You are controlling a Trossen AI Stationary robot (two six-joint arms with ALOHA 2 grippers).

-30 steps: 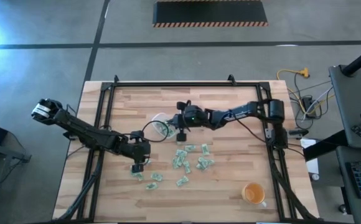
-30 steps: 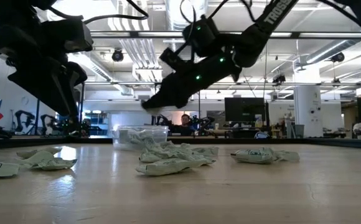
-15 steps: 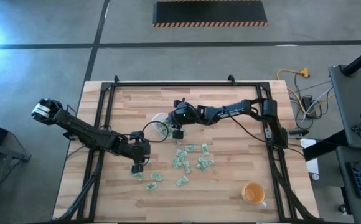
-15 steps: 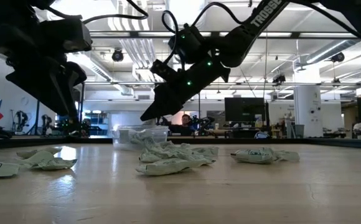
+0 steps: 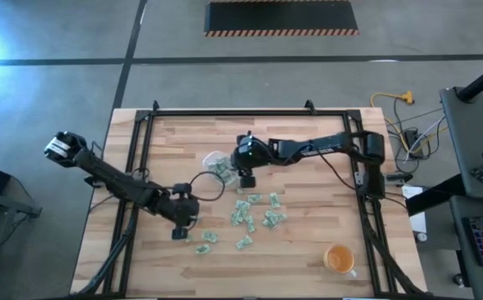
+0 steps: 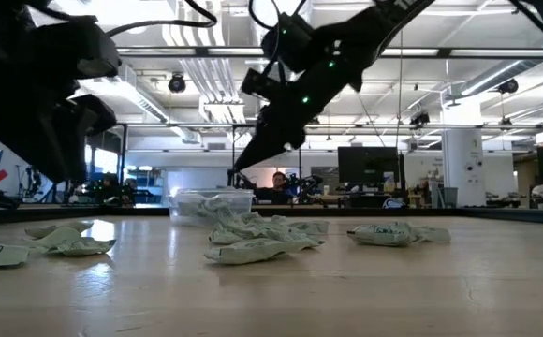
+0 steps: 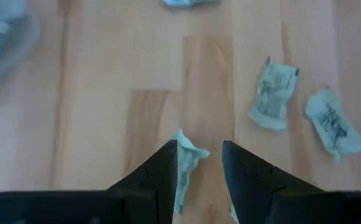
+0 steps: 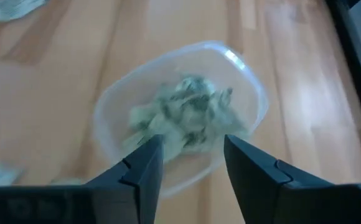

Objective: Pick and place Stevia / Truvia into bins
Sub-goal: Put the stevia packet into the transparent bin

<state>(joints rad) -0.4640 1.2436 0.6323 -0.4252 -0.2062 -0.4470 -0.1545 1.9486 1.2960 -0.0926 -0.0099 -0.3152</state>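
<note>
Item: clear bin (image 8: 179, 118) mid-desk, part-filled w/ packets; right gripper (image 8: 190, 158) held over it, jaws parted & empty, to be lifted straight clear; left gripper (image 7: 198, 171) nearer front edge than bin, jaws part open & empty over a packet (image 7: 185, 163), to be lowered & closed on it.

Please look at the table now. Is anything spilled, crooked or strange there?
Nothing looks broken. The loose packets lie crumpled and scattered on the table, not in the clear tub, which already holds some. An orange cup stands apart near one corner. The left gripper is part open and empty above a packet; the right gripper is open above the tub.
</note>
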